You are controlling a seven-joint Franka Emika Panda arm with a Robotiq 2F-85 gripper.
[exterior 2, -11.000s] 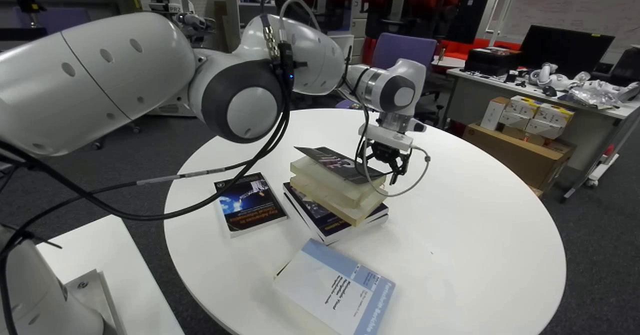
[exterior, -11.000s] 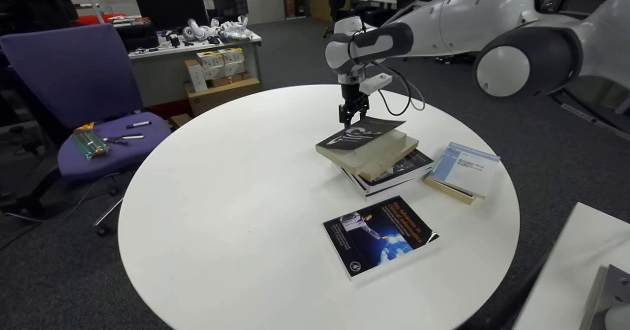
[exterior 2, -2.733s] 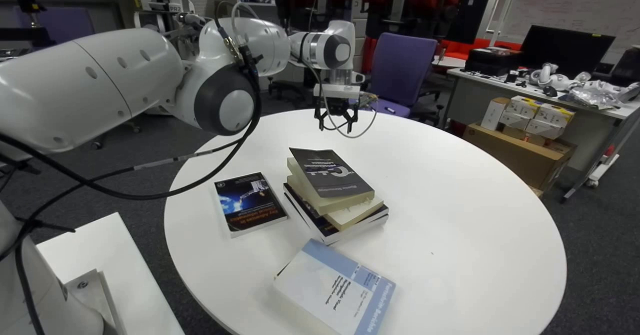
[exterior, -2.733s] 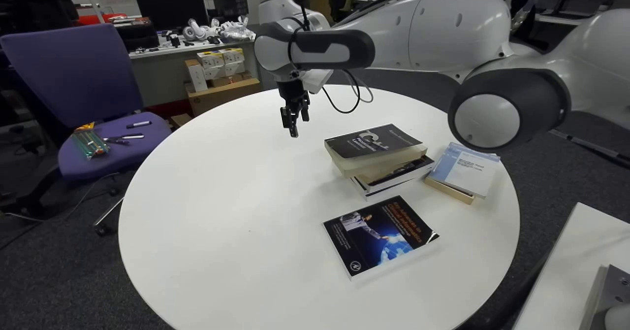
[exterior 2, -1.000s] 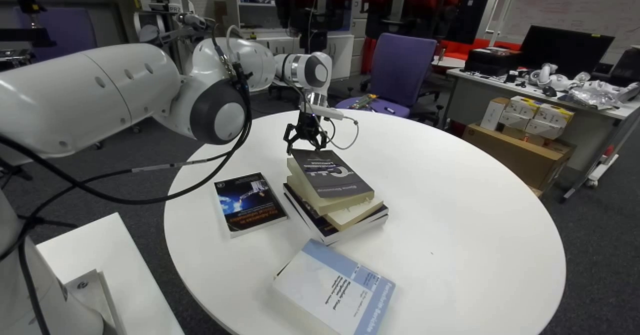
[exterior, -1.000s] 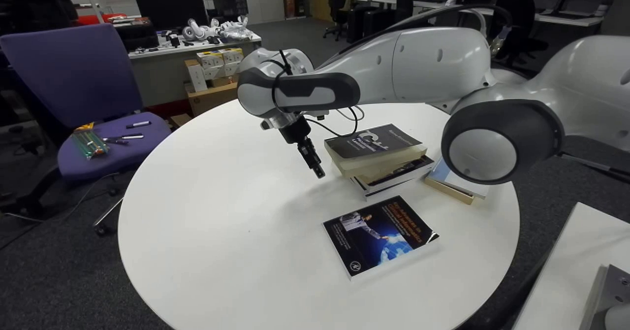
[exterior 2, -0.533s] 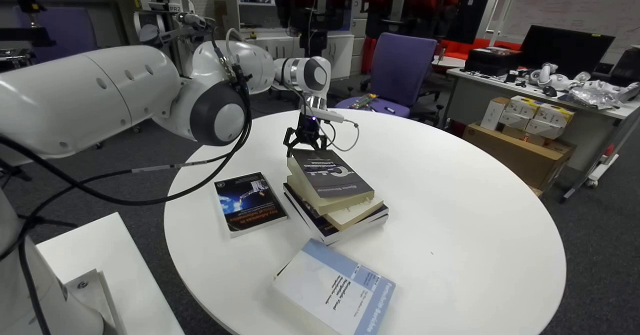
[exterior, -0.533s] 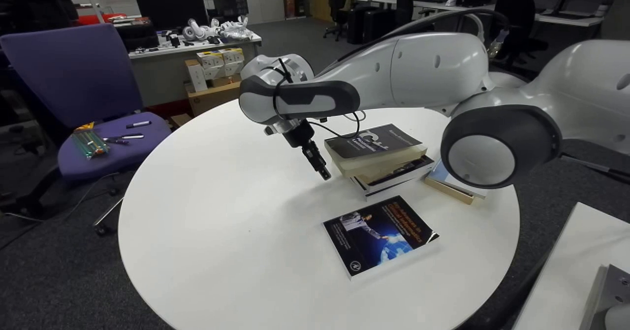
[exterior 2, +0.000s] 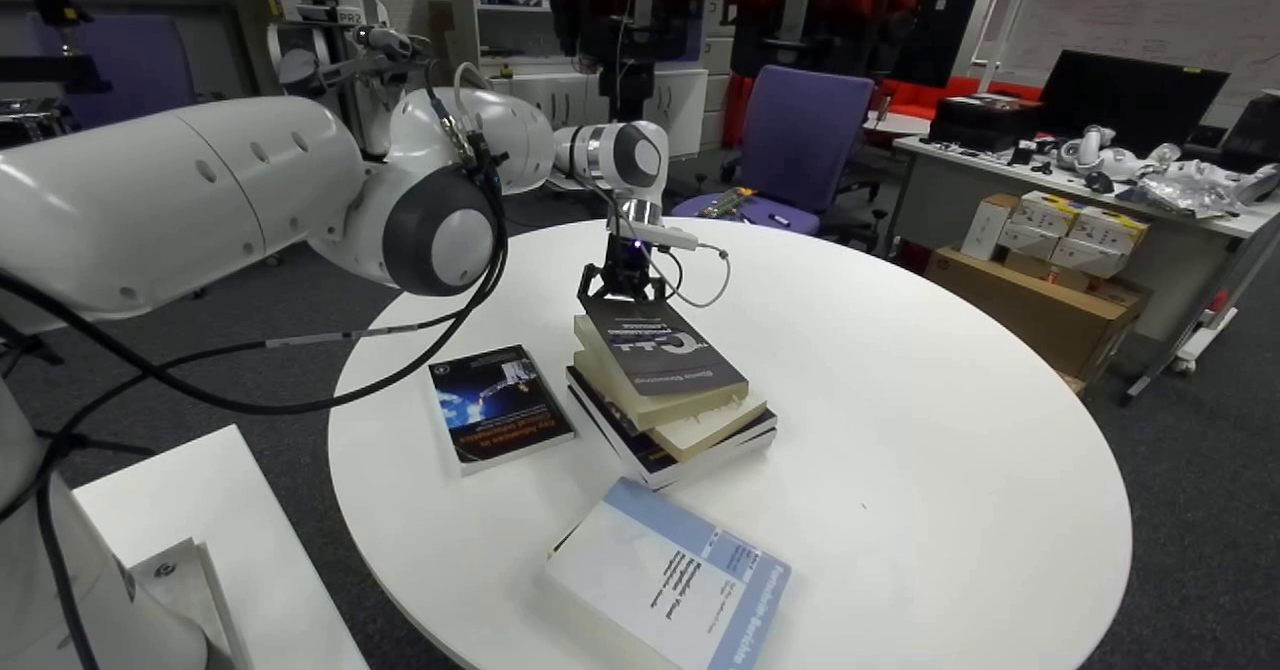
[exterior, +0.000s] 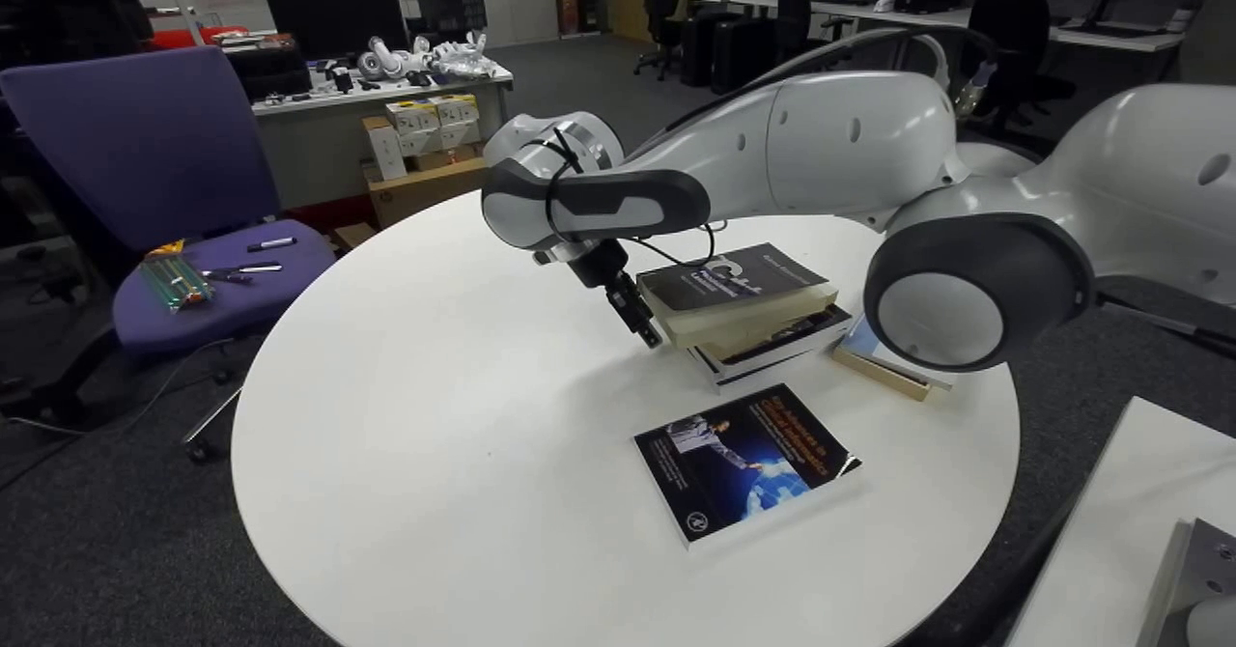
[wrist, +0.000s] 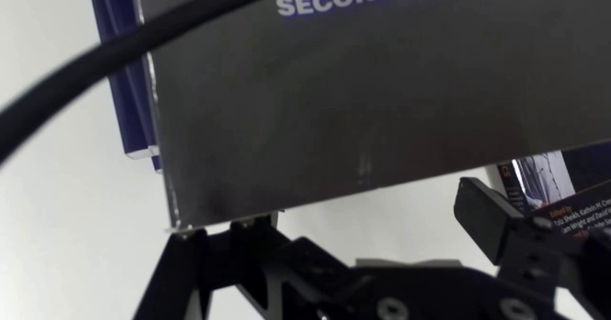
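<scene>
Spread pincer [exterior: 653, 339] at the end of the grey book [exterior: 729, 282]

In an exterior view, the pincer slants down with its tips just beside the grey book's page block. The book tops a staggered stack of lower books [exterior: 780, 357] on the white surface [exterior: 415, 415]. A slow approach seems wise, as the stack could slide if nudged.

In an exterior view, the fingers [exterior 2: 586, 283] stand well apart, gripping nothing, close behind the book's far end, where its cover flares up from the pages. They would do best to meet the thick page block rather than that loose flap. It is a fat, cream-paged paperback, its dark cover carrying pale lettering. A black book [exterior 2: 500, 405] lies near the stack.

In the wrist view, the cover looks matte, its border scuffed and whitened, with "SECOND EDITION" legible. One fingertip seems hidden beneath its corner; the other is clear of the edge. Whether either touches, I cannot tell. The book's end runs aslant to the jaws, so squaring the wrist would probably help.
</scene>
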